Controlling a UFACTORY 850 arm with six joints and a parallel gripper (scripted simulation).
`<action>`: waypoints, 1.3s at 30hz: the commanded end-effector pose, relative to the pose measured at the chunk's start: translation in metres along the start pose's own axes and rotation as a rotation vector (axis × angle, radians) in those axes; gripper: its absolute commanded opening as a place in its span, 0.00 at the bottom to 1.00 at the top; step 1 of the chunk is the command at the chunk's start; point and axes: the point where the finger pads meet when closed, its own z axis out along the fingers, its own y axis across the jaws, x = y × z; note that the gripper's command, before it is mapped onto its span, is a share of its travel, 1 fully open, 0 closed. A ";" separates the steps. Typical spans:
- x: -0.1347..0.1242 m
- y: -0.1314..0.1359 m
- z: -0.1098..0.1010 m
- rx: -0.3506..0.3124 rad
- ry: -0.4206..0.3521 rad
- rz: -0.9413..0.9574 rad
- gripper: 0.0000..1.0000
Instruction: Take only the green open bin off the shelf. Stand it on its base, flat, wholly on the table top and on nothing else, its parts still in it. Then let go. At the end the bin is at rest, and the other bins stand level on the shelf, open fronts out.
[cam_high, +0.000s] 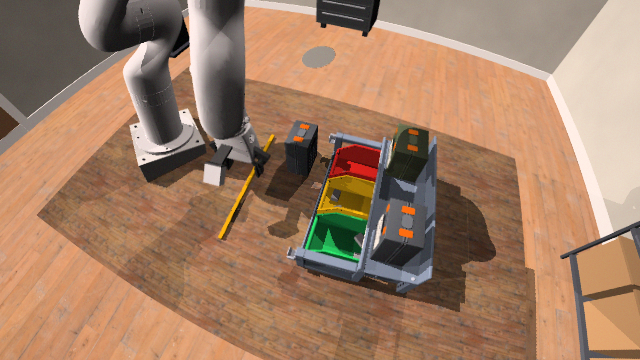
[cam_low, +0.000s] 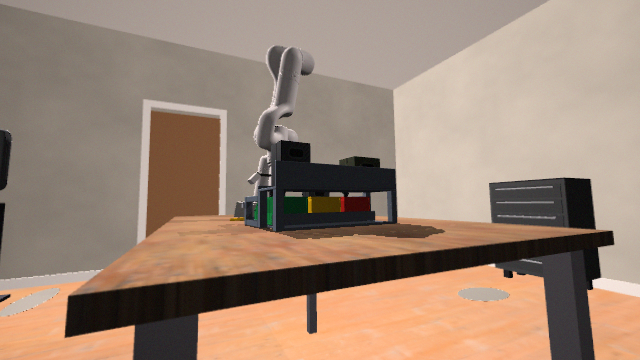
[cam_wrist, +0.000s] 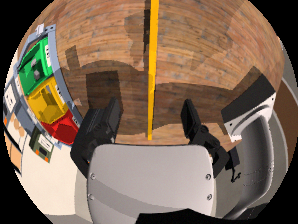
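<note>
Fingers spread wide with nothing between them, the xArm Gripper (cam_high: 241, 161) (cam_wrist: 151, 105) hangs above the wooden table top (cam_high: 200, 280) (cam_low: 215, 255) (cam_wrist: 200, 30), near the robot's base (cam_high: 142, 162). Below the fingers, a thin yellow strip (cam_high: 245, 190) (cam_wrist: 151, 65) runs across the table. Just beyond the strip a dark case with orange latches (cam_high: 300, 150) stands upright, apart from the slate-grey shelf (cam_high: 327, 263) (cam_low: 335, 175) (cam_wrist: 64, 77). On the shelf's lower level three open bins sit side by side: the red bin (cam_high: 357, 162) (cam_low: 356, 204) (cam_wrist: 62, 127) at one end, the yellow bin (cam_high: 352, 195) (cam_low: 324, 204) (cam_wrist: 49, 103) in the middle, and the green open bin (cam_high: 332, 235) (cam_low: 295, 204) (cam_wrist: 36, 67) at the other end, grey parts inside it. Over them, the upper level bears a second dark case (cam_high: 400, 240) (cam_low: 294, 151) near the green end and an olive-green case (cam_high: 410, 155) (cam_low: 360, 161) (cam_wrist: 42, 146) near the red end. Farther off, a dark drawer cabinet (cam_high: 347, 12) (cam_low: 527, 200) stands on the floor.
</note>
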 end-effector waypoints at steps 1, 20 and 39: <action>-0.001 0.000 -0.003 -0.014 -0.020 0.002 1.00; 0.000 -0.001 -0.057 -0.014 -0.020 0.002 1.00; 0.001 -0.002 -0.086 -0.014 -0.020 0.002 1.00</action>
